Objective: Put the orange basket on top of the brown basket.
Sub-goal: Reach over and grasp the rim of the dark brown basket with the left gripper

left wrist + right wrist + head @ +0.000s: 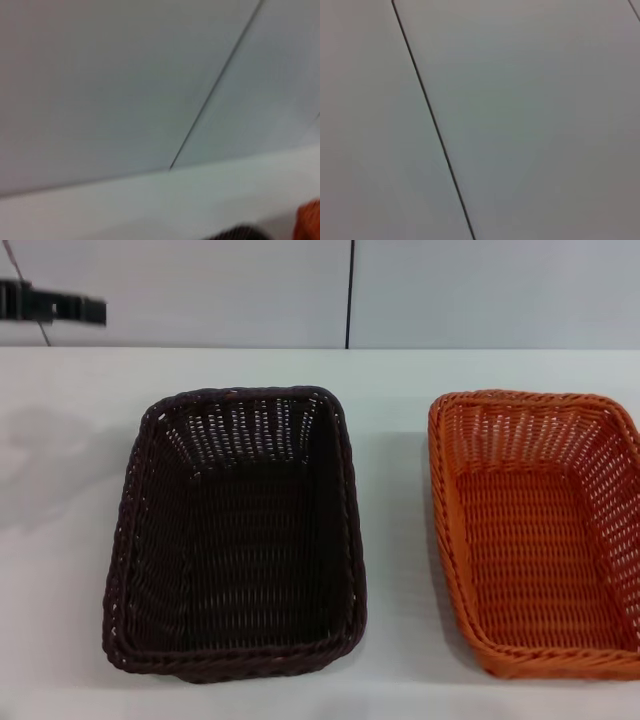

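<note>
Two baskets sit apart on the white table: brown basket, orange basket; jaws' state cannot be told.

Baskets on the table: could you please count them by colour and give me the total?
Brown basket: 1
Orange basket: 1
Total: 2 baskets, side by side on the white table, apart, both empty. The left gripper is at the far left, above the table; the right gripper is not in view.
</note>
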{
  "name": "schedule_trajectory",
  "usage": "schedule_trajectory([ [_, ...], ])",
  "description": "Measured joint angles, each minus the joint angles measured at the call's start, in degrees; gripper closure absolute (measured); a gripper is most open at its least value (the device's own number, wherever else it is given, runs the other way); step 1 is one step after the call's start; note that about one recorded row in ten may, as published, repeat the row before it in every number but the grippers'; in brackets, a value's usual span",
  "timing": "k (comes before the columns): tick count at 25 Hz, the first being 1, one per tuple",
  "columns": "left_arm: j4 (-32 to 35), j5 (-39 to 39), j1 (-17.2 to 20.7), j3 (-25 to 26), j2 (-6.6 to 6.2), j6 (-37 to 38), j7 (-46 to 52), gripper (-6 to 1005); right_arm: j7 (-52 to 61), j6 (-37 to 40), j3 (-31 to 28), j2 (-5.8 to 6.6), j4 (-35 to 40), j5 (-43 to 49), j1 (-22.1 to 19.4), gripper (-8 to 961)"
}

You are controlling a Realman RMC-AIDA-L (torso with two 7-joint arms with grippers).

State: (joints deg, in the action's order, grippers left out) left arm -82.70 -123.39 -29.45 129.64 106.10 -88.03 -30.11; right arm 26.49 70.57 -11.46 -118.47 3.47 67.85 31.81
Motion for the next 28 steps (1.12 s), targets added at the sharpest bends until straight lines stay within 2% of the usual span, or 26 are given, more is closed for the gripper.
schedule_trajectory([
  [2,-6.2,-9.5,-1.2,-0.5,3.61,-3.4,3.0,147,0.0,-0.5,-0.5,0.0,0.1,0.0,-0.2,288],
  [3,-6.2,-9.5,-1.2,-0.5,3.61,-3.4,3.0,147,0.0,-0.5,-0.5,0.0,0.1,0.0,-0.2,288],
  [4,-8.1,-13.6,-1.7,-0.7,5.19,-4.6,3.8,147,0.0,-0.5,-0.7,0.0,0.1,0.0,-0.3,288],
  [6,-9.9,-18.5,-2.4,-0.8,7.41,-5.8,4.2,149,0.0,-0.5,-0.8,0.0,0.1,0.0,-0.4,288],
  [7,-11.1,-23.9,-3.2,-0.8,9.88,-6.7,4.6,150,0.0,-0.5,-0.8,0.0,0.1,0.0,-0.5,288],
  [8,-11.1,-23.9,-3.2,-0.8,9.88,-6.7,4.6,151,0.0,-0.5,-0.8,0.0,0.1,0.0,-0.5,288],
  [10,-11.8,-28.0,-3.4,-2.6,11.76,-6.9,6.3,153,0.0,-0.5,-0.8,0.0,0.2,0.0,-0.5,288],
  [11,-11.8,-28.0,-3.4,-2.6,11.76,-6.9,6.3,154,0.0,-0.6,-0.8,0.0,0.2,0.0,-0.5,288],
  [12,-11.5,-29.2,-2.5,-6.4,11.78,-5.8,9.0,154,0.0,-0.7,-0.8,0.0,0.4,0.0,-0.5,288],
  [16,-10.8,-29.5,-1.1,-10.2,11.73,-3.5,11.5,158,0.0,-1.3,-0.8,0.0,0.5,0.0,-0.5,288],
  [28,-3.9,-29.3,-0.5,-13.1,11.93,1.1,13.5,169,0.0,-2.6,-0.8,0.0,0.6,0.0,-0.3,287],
])
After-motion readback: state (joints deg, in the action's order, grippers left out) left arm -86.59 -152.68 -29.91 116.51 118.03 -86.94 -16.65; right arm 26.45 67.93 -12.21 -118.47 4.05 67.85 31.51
